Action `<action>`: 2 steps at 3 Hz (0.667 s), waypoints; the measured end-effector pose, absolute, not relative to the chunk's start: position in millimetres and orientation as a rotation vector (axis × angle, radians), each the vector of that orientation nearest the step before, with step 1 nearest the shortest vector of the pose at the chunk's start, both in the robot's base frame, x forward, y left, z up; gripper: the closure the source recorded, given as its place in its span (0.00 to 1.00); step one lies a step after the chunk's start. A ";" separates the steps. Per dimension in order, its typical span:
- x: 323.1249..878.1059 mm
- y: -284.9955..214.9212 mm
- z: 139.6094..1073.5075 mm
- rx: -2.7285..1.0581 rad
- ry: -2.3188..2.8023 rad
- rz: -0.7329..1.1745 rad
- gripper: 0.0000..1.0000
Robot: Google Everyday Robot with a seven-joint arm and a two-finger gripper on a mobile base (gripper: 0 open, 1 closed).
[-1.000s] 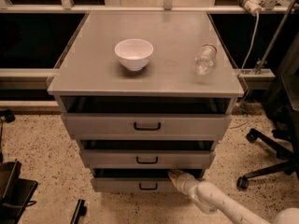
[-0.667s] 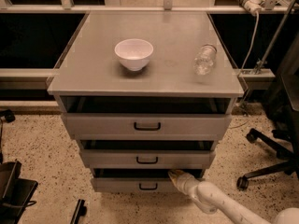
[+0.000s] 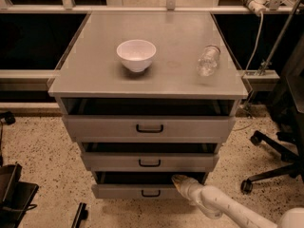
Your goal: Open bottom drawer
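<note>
The worktop [image 3: 161,80] and bottom drawer [image 3: 124,192] look like matt grey metal. The bowl [image 3: 136,55] is glossy white, the bottle [image 3: 208,61] clear plastic. The smooth off-white hand [image 3: 179,180], lower middle of the frame, sits at that drawer's upper edge.

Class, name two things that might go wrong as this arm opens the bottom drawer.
The gripper sits at the top edge of the bottom drawer, right of its handle; an off-centre pull may slip or skew it.
Jolting the cabinet may roll the plastic bottle, on its side near the top's right edge.
</note>
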State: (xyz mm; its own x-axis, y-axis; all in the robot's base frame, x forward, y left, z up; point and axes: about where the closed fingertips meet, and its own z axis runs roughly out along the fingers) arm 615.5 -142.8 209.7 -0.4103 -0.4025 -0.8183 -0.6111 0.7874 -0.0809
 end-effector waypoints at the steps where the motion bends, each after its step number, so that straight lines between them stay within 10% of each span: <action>1: 593.8 -146.7 202.6 -0.766 2.137 0.366 1.00; 2: 582.1 -147.7 203.5 -0.773 2.174 0.411 1.00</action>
